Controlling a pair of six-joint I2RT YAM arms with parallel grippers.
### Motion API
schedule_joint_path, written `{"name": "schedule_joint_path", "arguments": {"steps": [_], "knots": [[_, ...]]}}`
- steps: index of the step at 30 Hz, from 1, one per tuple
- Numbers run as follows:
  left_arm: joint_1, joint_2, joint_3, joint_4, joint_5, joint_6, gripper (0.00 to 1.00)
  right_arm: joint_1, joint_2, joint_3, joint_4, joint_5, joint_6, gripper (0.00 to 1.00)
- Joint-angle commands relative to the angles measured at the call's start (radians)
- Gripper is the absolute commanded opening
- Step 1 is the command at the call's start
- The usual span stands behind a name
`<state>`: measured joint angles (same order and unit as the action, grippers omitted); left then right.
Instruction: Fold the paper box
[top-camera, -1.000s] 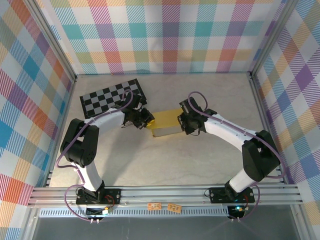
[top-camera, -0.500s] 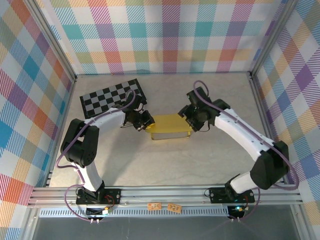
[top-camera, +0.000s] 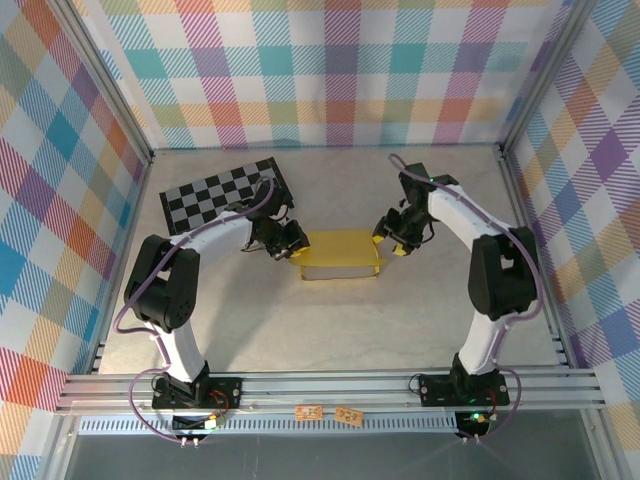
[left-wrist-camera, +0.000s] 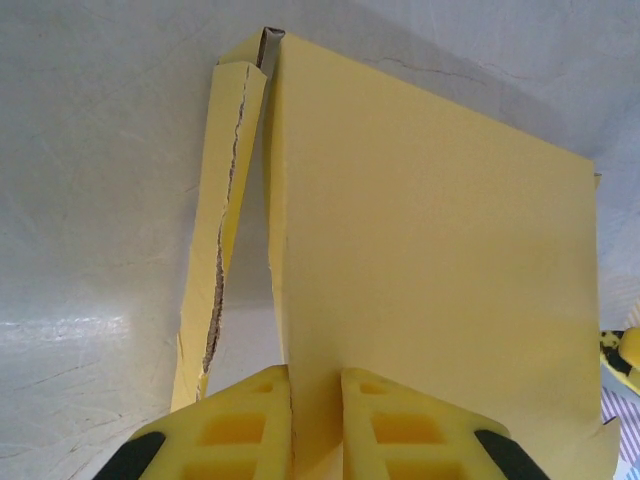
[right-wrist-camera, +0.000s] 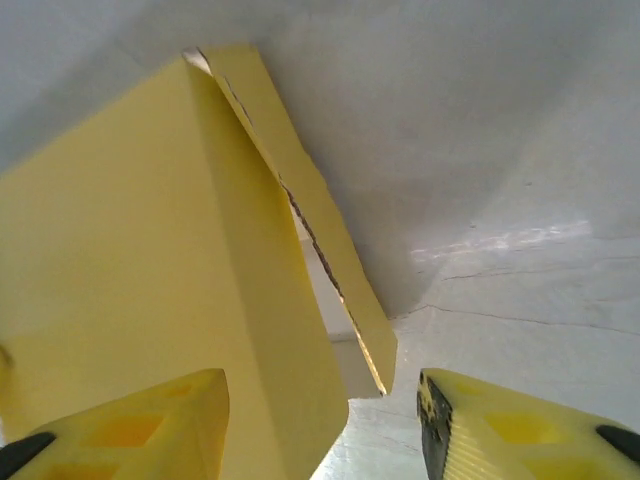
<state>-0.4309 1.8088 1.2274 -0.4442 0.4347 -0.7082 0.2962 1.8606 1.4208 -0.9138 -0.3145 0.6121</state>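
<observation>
A: Where was the paper box (top-camera: 340, 253)?
B: On the table (top-camera: 300, 330) near the checkerboard (top-camera: 215, 195), left gripper (top-camera: 291, 243) clenched on its left edge.
A: And the right gripper (top-camera: 391, 243)?
B: Jaws apart at the right end, gripping nothing

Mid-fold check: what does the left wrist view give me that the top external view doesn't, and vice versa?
Left wrist: the left end effector pinched shut on an edge of the paper box, plus a rough-edged side flap gaping away from the panel. Top external: the right end effector open at the box's right end, and the checkered board behind the left arm. Both: the yellow box lying on the table, gripped at its left end.
</observation>
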Motion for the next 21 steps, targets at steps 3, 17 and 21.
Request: {"name": "schedule_joint_path", "arguments": {"steps": [3, 17, 21], "knots": [[-0.011, 0.027, 0.02, -0.06, -0.013, 0.029, 0.15, 0.012, -0.002, 0.021, 0.023, -0.108, -0.051, 0.46], [-0.013, 0.035, 0.023, -0.062, -0.011, 0.029, 0.15, 0.029, 0.006, -0.044, 0.077, -0.145, -0.018, 0.39], [-0.014, 0.035, 0.026, -0.066, -0.017, 0.033, 0.15, 0.029, -0.008, -0.049, 0.043, -0.092, -0.037, 0.42]]}}
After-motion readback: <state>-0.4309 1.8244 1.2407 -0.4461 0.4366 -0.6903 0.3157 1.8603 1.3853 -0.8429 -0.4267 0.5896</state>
